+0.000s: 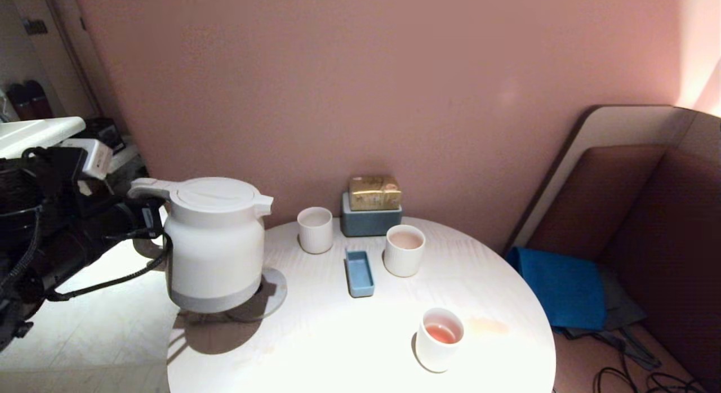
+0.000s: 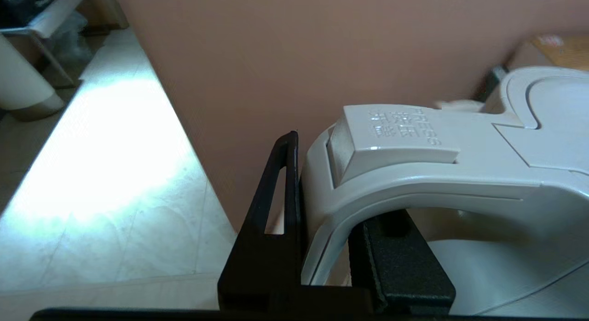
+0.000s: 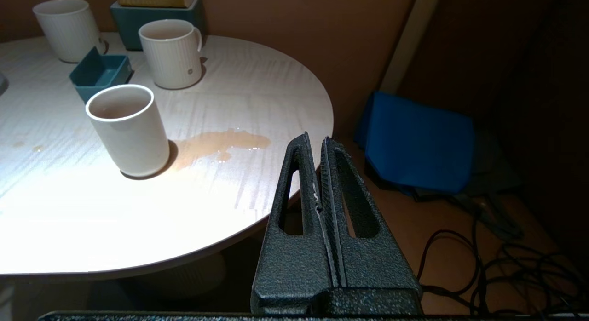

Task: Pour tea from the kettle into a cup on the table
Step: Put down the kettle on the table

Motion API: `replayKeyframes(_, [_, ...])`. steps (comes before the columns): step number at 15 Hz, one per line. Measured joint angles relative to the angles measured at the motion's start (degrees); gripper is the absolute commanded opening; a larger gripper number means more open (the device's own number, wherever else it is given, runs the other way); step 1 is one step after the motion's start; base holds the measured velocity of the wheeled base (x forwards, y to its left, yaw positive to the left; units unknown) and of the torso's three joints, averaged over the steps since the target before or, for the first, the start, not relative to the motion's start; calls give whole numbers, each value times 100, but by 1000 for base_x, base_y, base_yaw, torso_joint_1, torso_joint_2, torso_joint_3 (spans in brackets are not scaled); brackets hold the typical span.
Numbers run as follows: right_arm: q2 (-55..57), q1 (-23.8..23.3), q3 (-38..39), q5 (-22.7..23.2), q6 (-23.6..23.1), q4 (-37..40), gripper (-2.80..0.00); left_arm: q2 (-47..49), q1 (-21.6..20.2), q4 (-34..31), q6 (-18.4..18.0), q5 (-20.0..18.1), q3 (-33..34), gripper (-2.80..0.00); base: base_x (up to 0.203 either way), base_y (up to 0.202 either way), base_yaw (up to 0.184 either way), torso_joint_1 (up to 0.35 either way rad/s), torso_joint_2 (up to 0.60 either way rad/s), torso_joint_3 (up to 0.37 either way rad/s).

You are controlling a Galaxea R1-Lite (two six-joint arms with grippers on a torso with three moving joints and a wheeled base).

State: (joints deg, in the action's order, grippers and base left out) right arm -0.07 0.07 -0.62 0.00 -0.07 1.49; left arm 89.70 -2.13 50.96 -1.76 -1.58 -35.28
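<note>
Pink wall behind the round white table (image 1: 338,348): my left gripper (image 1: 147,219) clamps the kettle (image 1: 214,244) handle, lifted over its base at the left edge, next to lower and set back down there, while my right gripper (image 3: 317,174) rests closed, empty.

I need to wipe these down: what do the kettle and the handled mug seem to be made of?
The kettle looks like matte cream plastic, judging by the moulded lettering on its lid button. The mug seems to be glazed ceramic, ribbed with a soft sheen, though I can't be sure.
</note>
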Motion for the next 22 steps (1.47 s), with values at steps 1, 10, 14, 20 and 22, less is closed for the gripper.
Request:
replayKeyframes(1, [0, 0, 0, 0, 0, 0, -280, 79, -26, 424, 84, -4, 214, -280, 0, 0, 0, 0, 0, 0])
replayKeyframes(10, [0, 0, 0, -1, 0, -1, -280, 1407, -213, 3102, 1420, 30, 1055, -280, 0, 0, 0, 0, 0, 0])
replayKeyframes(14, [0, 0, 0, 0, 0, 0, -280, 1912, -247, 3477, 1433, 42, 1163, -280, 0, 0, 0, 0, 0, 0])
replayKeyframes(20, [0, 0, 0, 0, 0, 0, -280, 2665, -269, 3641, 1403, 129, 1157, -280, 0, 0, 0, 0, 0, 0])
replayKeyframes(22, [0, 0, 0, 0, 0, -1, -280, 2810, -261, 3630, 1410, 163, 1065, -280, 0, 0, 0, 0, 0, 0])
